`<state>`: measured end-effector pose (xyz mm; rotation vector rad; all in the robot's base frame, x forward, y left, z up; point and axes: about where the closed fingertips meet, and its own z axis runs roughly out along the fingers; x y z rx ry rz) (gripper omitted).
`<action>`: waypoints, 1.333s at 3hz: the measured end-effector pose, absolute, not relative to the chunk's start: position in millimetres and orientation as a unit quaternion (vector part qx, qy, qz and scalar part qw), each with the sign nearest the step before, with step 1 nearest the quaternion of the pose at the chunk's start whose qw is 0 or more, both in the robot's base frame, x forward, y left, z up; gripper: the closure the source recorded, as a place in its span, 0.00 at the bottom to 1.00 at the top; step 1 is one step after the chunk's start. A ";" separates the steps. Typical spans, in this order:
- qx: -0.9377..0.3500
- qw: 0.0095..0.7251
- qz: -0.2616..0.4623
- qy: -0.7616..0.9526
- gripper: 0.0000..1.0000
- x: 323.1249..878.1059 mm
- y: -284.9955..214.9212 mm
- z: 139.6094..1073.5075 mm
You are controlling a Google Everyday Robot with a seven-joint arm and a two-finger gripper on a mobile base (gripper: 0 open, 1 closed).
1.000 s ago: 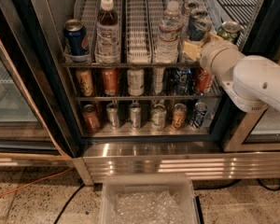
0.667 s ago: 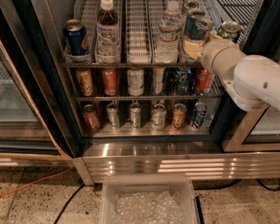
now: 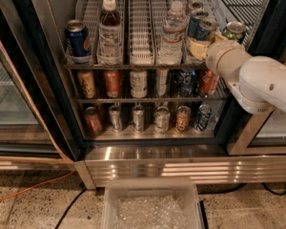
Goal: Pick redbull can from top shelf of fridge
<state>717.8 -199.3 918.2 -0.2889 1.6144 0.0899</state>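
Almost nothing has shifted since a second ago. The white arm (image 3: 264, 82) reaches in from the right at the same height, and the gripper (image 3: 198, 48) has stayed at the front edge of the top shelf (image 3: 140, 27), in the lane just right of the water bottle (image 3: 173, 32). Whether it is open or closed on anything cannot be told; its cream-coloured front overlaps the lower part of the redbull can (image 3: 207, 30). That can is slim and tall, blue and silver with a silver lid, and stands foremost in a row of similar cans in the fridge (image 3: 152, 161). The shelf is pale wire, split into narrow lanes by raised dividers. A green can (image 3: 236, 31) stands further right, and a dark blue cola can (image 3: 78, 41) at the far left. The fridge's stainless base is shiny.
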 end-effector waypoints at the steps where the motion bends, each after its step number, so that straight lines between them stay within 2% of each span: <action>1: -0.134 0.684 0.048 0.716 1.00 712.9 -195.0 931.5; 4: -0.177 0.685 0.075 0.703 1.00 691.2 -178.5 990.1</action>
